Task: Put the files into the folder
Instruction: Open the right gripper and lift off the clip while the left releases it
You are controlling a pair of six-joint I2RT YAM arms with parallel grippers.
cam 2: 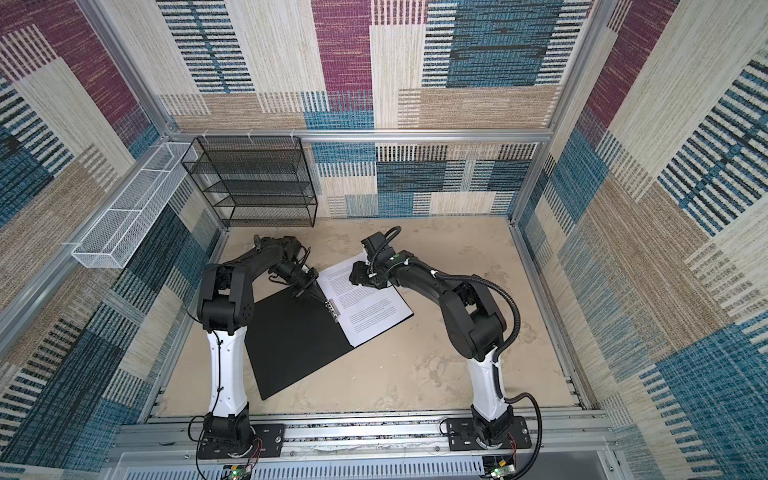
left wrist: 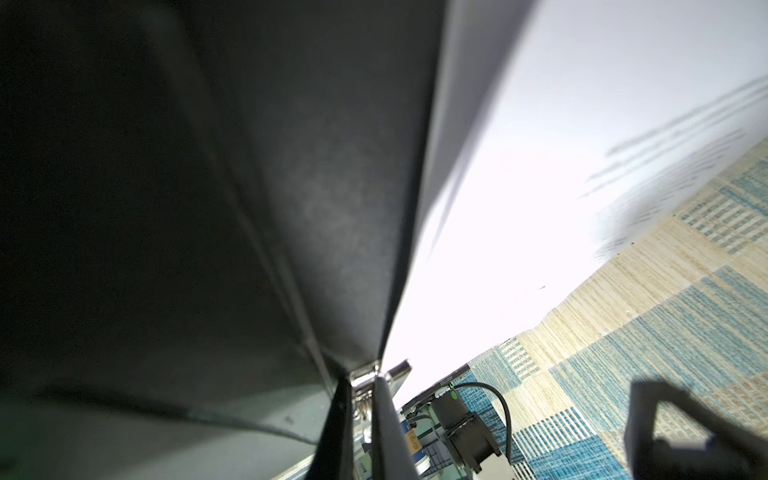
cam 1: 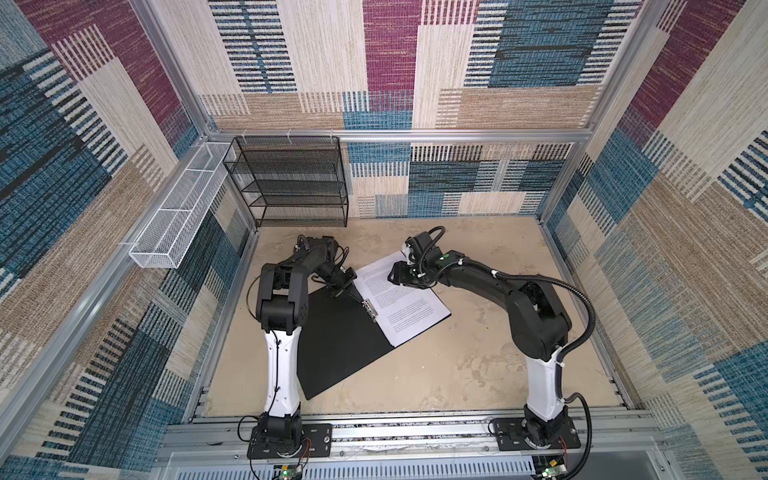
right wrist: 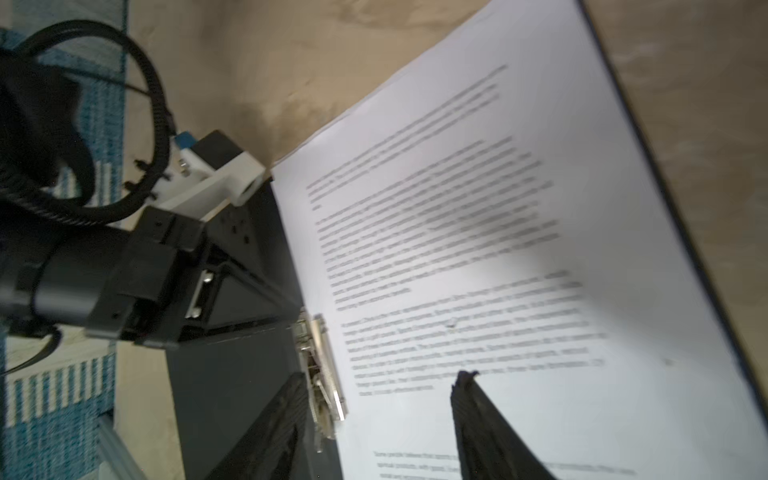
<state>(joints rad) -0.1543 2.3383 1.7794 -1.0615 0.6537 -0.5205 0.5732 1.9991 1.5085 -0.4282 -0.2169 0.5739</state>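
Files (right wrist: 498, 232) lie in folder (cam 1: 340, 345), beneath parted right fingers (right wrist: 482, 419).

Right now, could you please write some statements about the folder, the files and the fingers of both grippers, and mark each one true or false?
1. The folder is closed. False: it lies open, black inside up.
2. The files lie on the folder's right-hand half in both top views. True.
3. The right gripper has its fingers apart. True.
4. The left gripper has its fingers wide open. False: they are closed together, right at the metal clip.
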